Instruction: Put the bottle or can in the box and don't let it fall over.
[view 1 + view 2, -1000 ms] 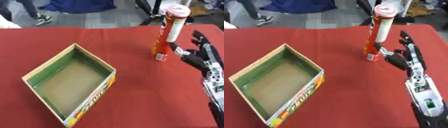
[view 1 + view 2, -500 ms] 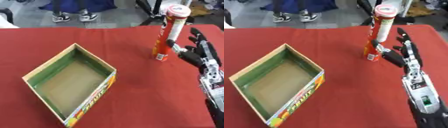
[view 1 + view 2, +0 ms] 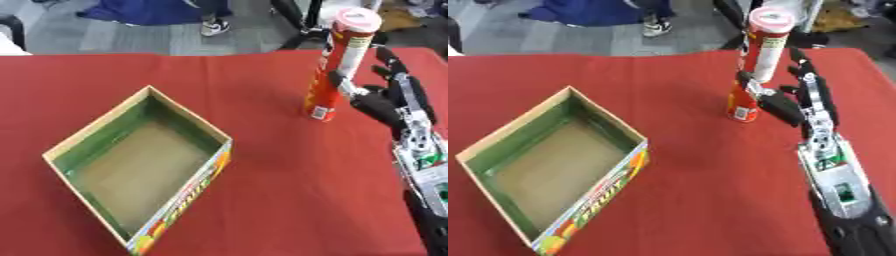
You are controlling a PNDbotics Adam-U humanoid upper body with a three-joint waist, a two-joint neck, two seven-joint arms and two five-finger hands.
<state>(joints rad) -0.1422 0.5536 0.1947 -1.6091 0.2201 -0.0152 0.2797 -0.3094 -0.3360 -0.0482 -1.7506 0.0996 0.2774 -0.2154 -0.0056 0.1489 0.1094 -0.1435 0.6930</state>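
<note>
One can (image 3: 337, 65): a tall, slender tube, red at the bottom, pale in the upper part, with a pink-rimmed white lid. It stands upright on the table (image 3: 262, 75), outside the box, toward the far right of the red surface.

One robot hand, the right robot hand (image 3: 798, 97), shows in view. It lies just to the right of the can, with its fingers (image 3: 807, 75) straight and spread, pointing away from the camera. Its thumb (image 3: 339, 82) reaches to the can's side at about mid-height; whether it truly touches cannot be told. The fingers are not curled round the can, so the hand is released rather than grasping. The forearm (image 3: 843, 195), black with silver and a small green part, runs from the can's right down to the lower right corner.

One box (image 3: 140, 165): an open-topped cardboard carton, green on the inner walls, brown on the floor, with colourful print on the outer side facing the camera. It sits well to the left of the can and nearer the camera, turned cornerwise. Nothing lies inside it.

One table carries both things, covered in red cloth. Beyond the can, past the table's far edge, lies a grey floor (image 3: 114, 30).
</note>
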